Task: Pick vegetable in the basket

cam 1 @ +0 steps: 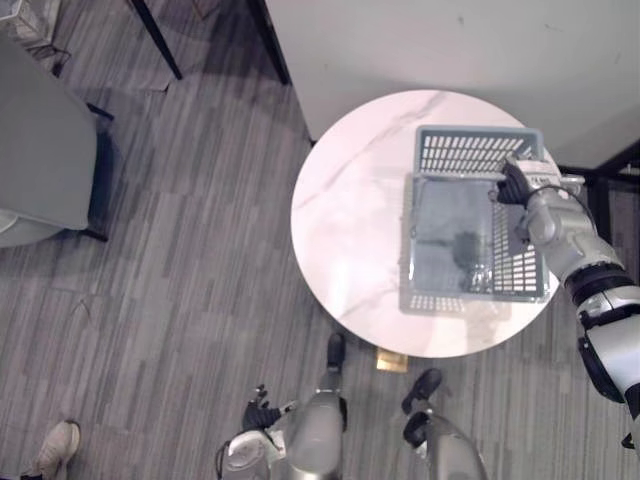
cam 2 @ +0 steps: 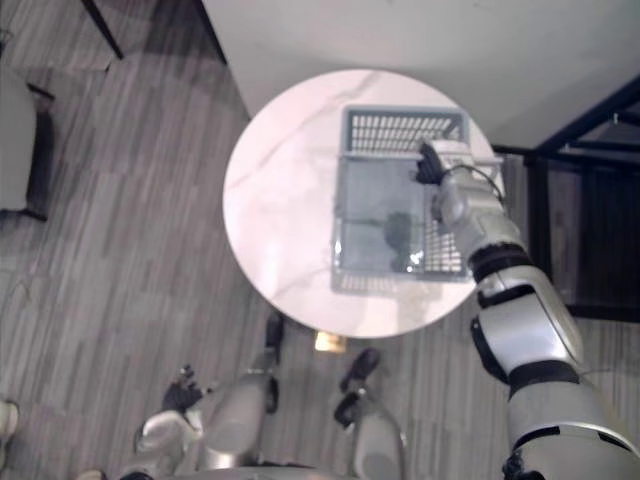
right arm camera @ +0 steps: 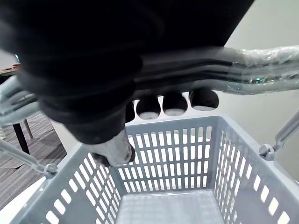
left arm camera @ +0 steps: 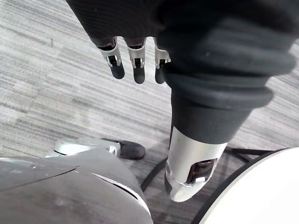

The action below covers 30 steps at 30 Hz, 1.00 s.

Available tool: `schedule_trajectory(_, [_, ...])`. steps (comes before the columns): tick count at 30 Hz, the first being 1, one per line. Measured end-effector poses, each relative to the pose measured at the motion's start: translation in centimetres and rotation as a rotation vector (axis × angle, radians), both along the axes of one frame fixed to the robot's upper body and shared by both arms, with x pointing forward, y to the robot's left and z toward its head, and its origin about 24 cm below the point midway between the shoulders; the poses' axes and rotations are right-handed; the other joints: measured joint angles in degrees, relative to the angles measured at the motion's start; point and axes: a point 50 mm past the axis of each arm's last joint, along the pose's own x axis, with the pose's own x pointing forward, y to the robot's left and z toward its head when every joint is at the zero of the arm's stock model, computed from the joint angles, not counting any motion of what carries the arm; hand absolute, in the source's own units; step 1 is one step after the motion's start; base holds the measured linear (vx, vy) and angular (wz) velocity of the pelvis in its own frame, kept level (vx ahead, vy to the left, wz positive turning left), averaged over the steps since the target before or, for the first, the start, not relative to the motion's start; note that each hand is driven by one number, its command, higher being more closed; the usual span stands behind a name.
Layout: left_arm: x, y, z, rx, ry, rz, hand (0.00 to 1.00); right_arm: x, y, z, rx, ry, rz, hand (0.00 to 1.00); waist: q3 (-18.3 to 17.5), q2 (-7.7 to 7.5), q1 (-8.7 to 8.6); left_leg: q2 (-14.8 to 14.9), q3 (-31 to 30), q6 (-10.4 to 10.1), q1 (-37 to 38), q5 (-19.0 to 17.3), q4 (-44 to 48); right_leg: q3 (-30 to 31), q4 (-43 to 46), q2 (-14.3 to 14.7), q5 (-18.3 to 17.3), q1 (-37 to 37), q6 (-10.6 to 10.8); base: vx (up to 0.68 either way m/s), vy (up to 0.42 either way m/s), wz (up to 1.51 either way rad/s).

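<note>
A grey-blue slotted basket (cam 1: 430, 230) stands on the right part of a round white marble table (cam 1: 345, 210). My right hand (cam 1: 515, 185) is at the basket's far right rim, shut on its handle (right arm camera: 233, 70). In the right wrist view its fingers (right arm camera: 175, 103) curl round that bar. The basket's inside (right arm camera: 163, 205) looks bare there, and I see no vegetable. My left hand (cam 1: 260, 412) hangs above table height over the floor near the table's front, its fingers (left arm camera: 135, 63) straight and holding nothing.
A grey padded seat (cam 1: 40, 150) stands at the left. A white wall panel (cam 1: 450, 50) runs behind the table, and a dark metal frame (cam 2: 590, 200) stands to its right. A person's shoe (cam 1: 58, 445) shows at the lower left. A small tan piece (cam 1: 391, 360) lies under the table's edge.
</note>
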Motion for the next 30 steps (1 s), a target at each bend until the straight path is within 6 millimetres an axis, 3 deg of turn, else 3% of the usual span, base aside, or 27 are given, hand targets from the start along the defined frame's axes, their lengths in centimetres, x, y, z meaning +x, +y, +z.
schedule_trajectory(6, [0.1, 0.1, 0.0, 0.01, 0.005, 0.01, 0.0, -0.4, 3.4, -2.2, -0.023, 0.051, 0.114, 1.0, -0.1, -0.24, -0.22, 0.3, 1.5, -1.1, 3.1, -0.8, 0.0, 1.7, -0.5, 0.2, 0.1, 2.2, 0.2, 0.0, -0.018, -0.14])
schedule_trajectory(9, [-0.1, 0.4, -0.1, 0.015, 0.022, 0.018, 0.0, -1.3, 5.8, -3.9, -0.028, 0.08, 0.223, 1.0, -0.4, -0.84, -1.45, 0.6, 2.7, -1.3, 4.3, -1.0, 0.0, 2.7, -0.7, 0.4, 0.3, 2.9, 0.3, 0.0, -0.006, -0.17])
schedule_trajectory(15, [-1.3, 1.6, -0.5, 0.038, 0.075, 0.033, 0.0, -5.0, 7.3, -8.9, 0.023, 0.191, 0.356, 1.0, -3.3, -4.29, -3.08, 1.0, 6.2, -1.8, 8.7, -1.4, 0.0, 6.9, -1.4, 1.1, 0.5, 5.2, 0.5, -0.01, -0.005, -0.31])
schedule_trajectory(17, [-2.4, 2.3, -0.9, 0.053, 0.118, 0.033, 0.0, -6.8, 7.4, -11.1, 0.045, 0.254, 0.388, 1.0, -6.0, -5.65, -4.7, 1.3, 7.7, -1.9, 9.7, -1.9, 0.0, 8.4, -2.8, 1.6, 1.2, 6.0, 0.5, -0.01, -0.006, -0.44])
schedule_trajectory(19, [-3.7, 2.6, -1.3, 0.048, 0.155, 0.059, 0.0, -8.3, 7.0, -12.6, 0.064, 0.296, 0.393, 1.0, -7.5, -5.82, -6.11, 2.0, 9.3, -1.7, 11.8, -3.1, 0.0, 10.2, -3.0, 2.2, 1.2, 7.0, 0.6, -0.03, 0.005, -0.44])
schedule_trajectory(21, [-5.1, 2.7, -1.8, 0.052, 0.208, 0.047, 0.0, -10.9, 4.9, -14.5, 0.077, 0.348, 0.358, 1.0, -10.5, -5.58, -6.88, 2.4, 10.8, -1.9, 12.9, -3.8, 0.0, 12.0, -3.4, 2.7, 1.2, 7.2, 0.6, -0.06, 0.006, -0.4])
schedule_trajectory(24, [-6.3, 2.6, -2.2, 0.048, 0.247, 0.021, 0.0, -13.2, 1.9, -15.2, 0.081, 0.384, 0.289, 1.0, -11.9, -4.44, -9.42, 2.8, 10.7, -2.0, 14.0, -3.9, -0.1, 12.0, -4.0, 3.2, 1.0, 8.6, 1.0, -0.05, -0.014, -0.04])
schedule_trajectory(27, [-7.1, 2.5, -2.5, 0.039, 0.282, 0.015, 0.0, -15.0, -0.9, -15.8, 0.083, 0.418, 0.197, 1.0, -13.3, -3.13, -10.58, 3.3, 11.1, -2.5, 14.4, -4.3, -0.3, 12.6, -4.1, 3.8, 0.8, 8.8, 0.6, -0.06, -0.012, -0.08])
schedule_trajectory(30, [-7.9, 2.4, -2.7, 0.045, 0.302, 0.004, 0.0, -16.3, -2.4, -16.5, 0.084, 0.454, 0.148, 1.0, -14.2, -2.0, -10.95, 3.8, 12.3, -2.8, 14.7, -4.6, -0.3, 13.8, -4.1, 4.4, 0.7, 8.8, 0.5, -0.03, -0.018, -0.21])
